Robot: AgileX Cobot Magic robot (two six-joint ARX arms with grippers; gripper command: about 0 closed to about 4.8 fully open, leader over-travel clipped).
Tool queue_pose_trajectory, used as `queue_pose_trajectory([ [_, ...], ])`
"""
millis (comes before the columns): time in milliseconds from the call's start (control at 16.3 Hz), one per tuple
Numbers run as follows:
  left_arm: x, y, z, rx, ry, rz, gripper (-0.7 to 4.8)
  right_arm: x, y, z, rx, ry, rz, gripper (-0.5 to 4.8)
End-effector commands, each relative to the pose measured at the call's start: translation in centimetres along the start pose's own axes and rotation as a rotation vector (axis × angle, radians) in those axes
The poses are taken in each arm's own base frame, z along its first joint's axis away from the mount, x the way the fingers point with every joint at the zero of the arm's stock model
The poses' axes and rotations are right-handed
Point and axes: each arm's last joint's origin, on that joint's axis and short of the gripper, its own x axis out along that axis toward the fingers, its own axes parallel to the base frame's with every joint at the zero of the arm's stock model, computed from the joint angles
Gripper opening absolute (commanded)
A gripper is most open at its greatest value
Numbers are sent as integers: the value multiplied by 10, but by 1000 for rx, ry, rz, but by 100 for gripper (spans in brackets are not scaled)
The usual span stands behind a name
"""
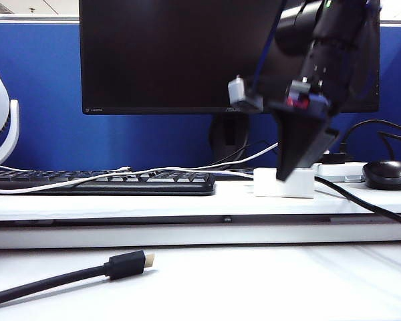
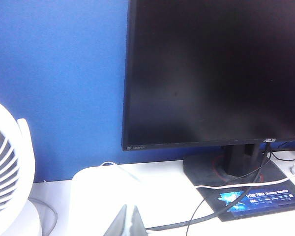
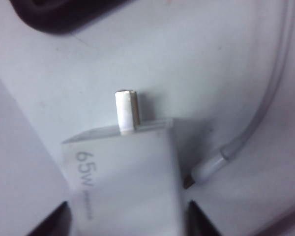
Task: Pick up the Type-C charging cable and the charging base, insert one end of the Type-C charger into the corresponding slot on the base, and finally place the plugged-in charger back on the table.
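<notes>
At the far left we see a white fan [image 1: 0, 114] standing against the blue partition, and in front of it the black keyboard [image 1: 100, 182] lies on the raised shelf step of the table [image 1: 254, 287], with thin white cords trailing across its keys. Below the step, on the lower surface, a thick black cable [image 1: 53, 279] ends in a gold-tipped plug. The left gripper [image 2: 127, 223] shows only in its own wrist view, held up facing the fan and the dark monitor [image 1: 174, 53], its two fingertips pressed together with nothing between them. Right of the middle, the right gripper [image 1: 297, 164] reaches steeply down in front of the monitor to the charging base [image 1: 284, 184], which rests on the shelf step. From the right wrist view we see that white block, marked 65W, with a metal prong sticking out of one end, and a dark fingertip [image 3: 54, 221] on either side of it; the jaws stand spread around the base, but we cannot tell whether they press on it. The plug end of the Type-C charging cable [image 3: 211, 167] lies just beside the base on the shelf. Further right sit a white power strip [image 1: 344, 172] and a black mouse [image 1: 387, 174].
</notes>
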Motion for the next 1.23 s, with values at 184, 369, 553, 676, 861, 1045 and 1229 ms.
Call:
queue_pose_trajectory([
  [184, -1, -1, 4, 3, -22, -6, -4, -4, 1, 1, 40, 0, -21, 175],
  [369, -1, -1, 4, 3, -22, -6, -4, -5, 0, 1, 269, -9, -27, 175],
  [553, -1, -1, 4, 5, -22, -7, -4, -5, 3, -1, 485, 9, 16, 175],
  [676, -1, -1, 4, 5, -22, -6, -4, -5, 4, -2, 681, 15, 45, 175],
  [861, -1, -1, 4, 5, -22, -6, -4, -5, 3, -1, 858, 8, 42, 175],
  [1045, -1, -1, 4, 5, -22, -7, -4, -5, 3, -1, 876, 9, 38, 175],
  [1229, -1, -1, 4, 5, -22, -7, -4, -5, -1, 4, 858, -56, 26, 382],
])
